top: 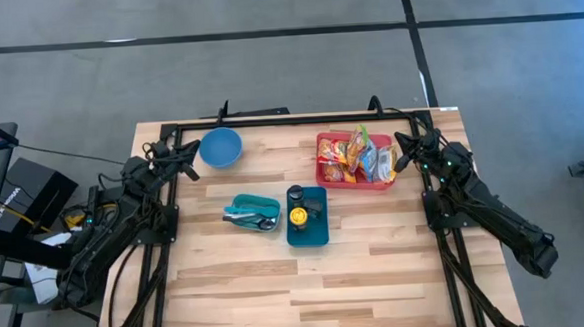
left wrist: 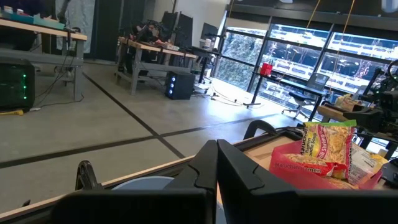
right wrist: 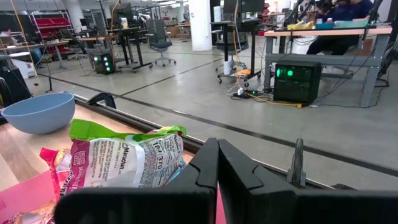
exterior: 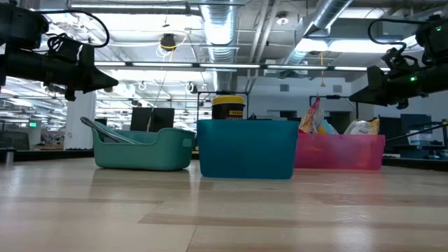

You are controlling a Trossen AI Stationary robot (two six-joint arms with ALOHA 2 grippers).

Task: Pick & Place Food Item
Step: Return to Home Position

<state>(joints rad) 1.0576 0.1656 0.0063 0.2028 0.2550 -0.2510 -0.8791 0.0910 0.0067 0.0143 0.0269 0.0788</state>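
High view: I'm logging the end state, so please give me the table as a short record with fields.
blue bowl: upper left, beside the left gripper
green bin: centre, holds spoons
blue bin: just right of the green bin, holds a yellow-lidded jar
red bin: upper right, holds snack packets
left gripper: raised at left edge, fingers shut
right gripper: raised by red bin, shut

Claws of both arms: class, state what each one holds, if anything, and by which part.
Nothing is held. The left claw and the right claw are each shut and empty, raised at opposite sides of the table.
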